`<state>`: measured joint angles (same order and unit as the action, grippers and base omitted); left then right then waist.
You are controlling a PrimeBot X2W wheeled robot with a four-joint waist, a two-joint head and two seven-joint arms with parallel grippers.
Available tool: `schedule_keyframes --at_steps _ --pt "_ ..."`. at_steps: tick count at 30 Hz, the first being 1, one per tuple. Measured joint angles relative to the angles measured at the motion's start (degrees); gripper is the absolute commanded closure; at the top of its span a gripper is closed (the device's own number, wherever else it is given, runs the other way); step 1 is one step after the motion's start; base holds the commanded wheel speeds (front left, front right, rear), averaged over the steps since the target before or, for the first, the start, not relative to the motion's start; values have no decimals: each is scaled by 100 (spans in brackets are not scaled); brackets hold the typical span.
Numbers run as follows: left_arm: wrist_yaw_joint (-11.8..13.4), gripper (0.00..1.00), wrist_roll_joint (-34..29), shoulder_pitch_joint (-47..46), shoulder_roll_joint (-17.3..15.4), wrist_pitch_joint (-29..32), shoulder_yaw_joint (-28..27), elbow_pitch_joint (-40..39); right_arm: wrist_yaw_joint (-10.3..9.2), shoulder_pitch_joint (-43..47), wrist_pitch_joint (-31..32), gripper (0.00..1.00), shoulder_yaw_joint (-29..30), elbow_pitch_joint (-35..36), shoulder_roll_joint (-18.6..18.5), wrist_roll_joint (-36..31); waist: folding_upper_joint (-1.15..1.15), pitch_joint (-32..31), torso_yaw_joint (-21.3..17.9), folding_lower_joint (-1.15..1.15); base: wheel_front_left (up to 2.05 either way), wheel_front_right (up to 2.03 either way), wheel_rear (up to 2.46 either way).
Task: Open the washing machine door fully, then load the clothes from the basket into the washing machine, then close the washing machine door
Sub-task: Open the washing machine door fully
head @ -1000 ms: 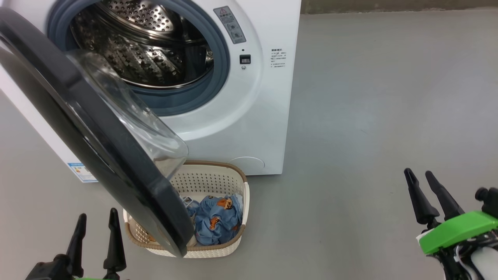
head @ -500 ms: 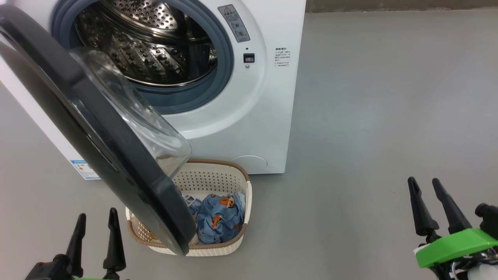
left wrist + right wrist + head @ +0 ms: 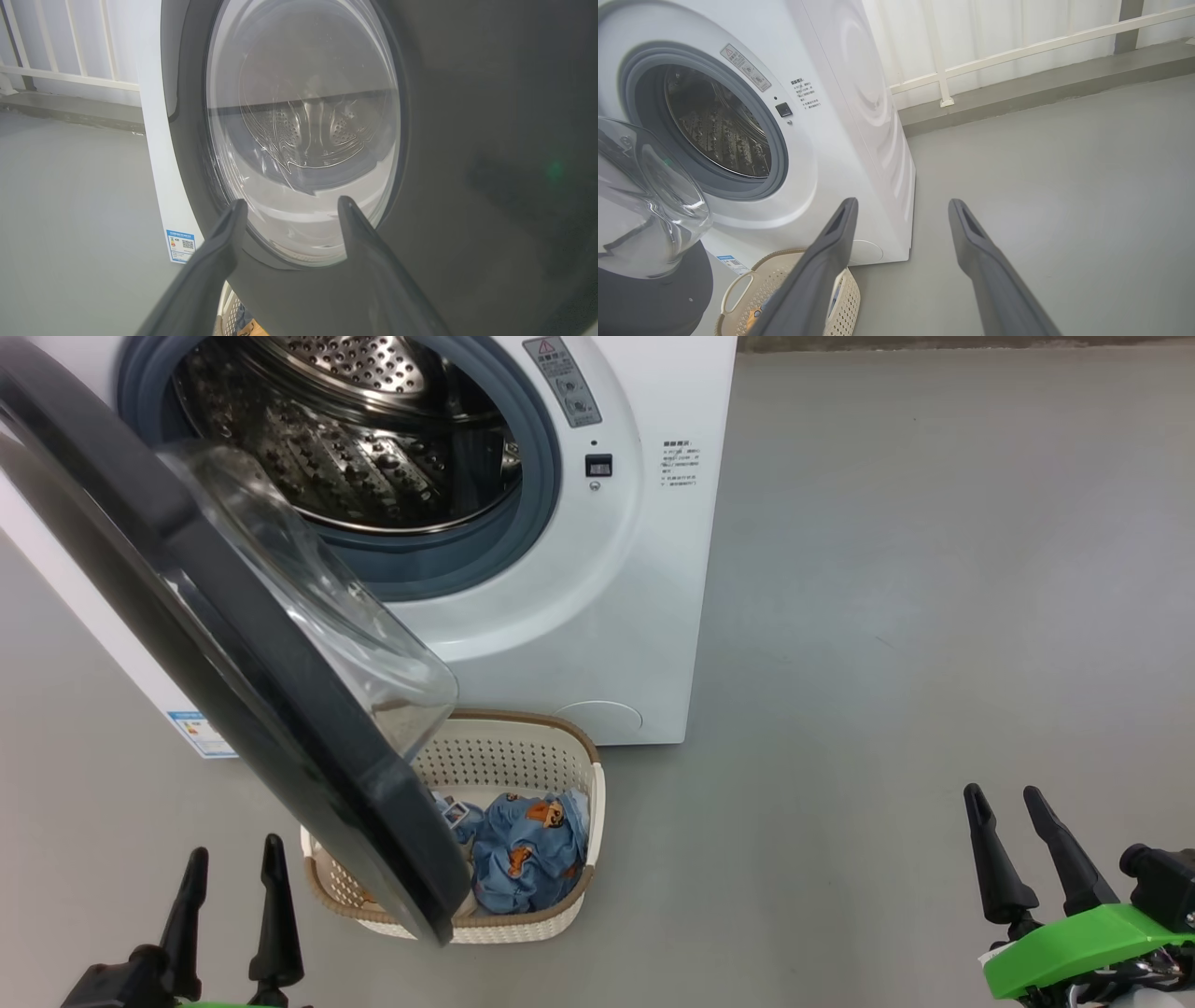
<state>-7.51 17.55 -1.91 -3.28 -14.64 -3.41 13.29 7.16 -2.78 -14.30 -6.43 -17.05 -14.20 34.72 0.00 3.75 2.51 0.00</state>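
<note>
Logging, observer 1: washing machine door (image 3: pixel 233 635) stands swung out from the washing machine (image 3: pixel 579 616), with the drum (image 3: pixel 373 429) exposed. In the head view its lower edge overhangs the left part of the basket (image 3: pixel 504 761). Step one looks largely done, if not fully.

Observer 2: Agreed. Basket sits on the floor (image 3: pixel 887 616) just before the machine's front, toward its lower right corner. Clothes (image 3: pixel 527 859) lie bunched at the basket's right end; none seen in the drum.

Observer 1: Left gripper (image 3: pixel 233 847) and right gripper (image 3: pixel 1001 793) both have fingers spread wide and empty, each well apart from the basket.

Observer 2: Left wrist view has the door's outer face straight ahead. Judgement: the left arm should push the door wider first. The right arm can then drop onto the clothes from the basket's uncovered side.
</note>
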Motion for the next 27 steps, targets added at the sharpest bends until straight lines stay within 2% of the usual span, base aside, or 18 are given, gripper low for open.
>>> schedule_keyframes --at_steps 6,7,8,9,16,21,27 --pt "0 0 0 -18 -13 0 1 18 0 1 0 0 1 -10 3 -10 0 -42 -3 0 0 0 0" --pt "0 22 1 -18 -15 0 1 27 0 1 0 0 -3 -10 3 -22 0 -51 -2 0 0 0 0" --pt "0 85 1 -18 -16 0 3 41 0 2 0 0 -4 -10 3 -38 0 -58 2 0 0 0 0" --pt "0 100 2 -19 -18 0 0 42 0 3 0 0 -4 -10 3 -43 0 -66 6 -1 0 0 0" --pt "0 100 23 -110 -21 0 -439 -223 0 130 0 0 40 -21 16 -51 0 -112 69 0 0 0 0" --pt "0 100 57 -238 -60 -1 -761 -937 0 137 0 0 81 -16 15 -102 0 -127 118 0 0 0 0" --pt "0 100 55 -265 -66 12 -542 -1954 0 141 1 0 100 30 14 -305 0 -136 156 0 0 0 0"
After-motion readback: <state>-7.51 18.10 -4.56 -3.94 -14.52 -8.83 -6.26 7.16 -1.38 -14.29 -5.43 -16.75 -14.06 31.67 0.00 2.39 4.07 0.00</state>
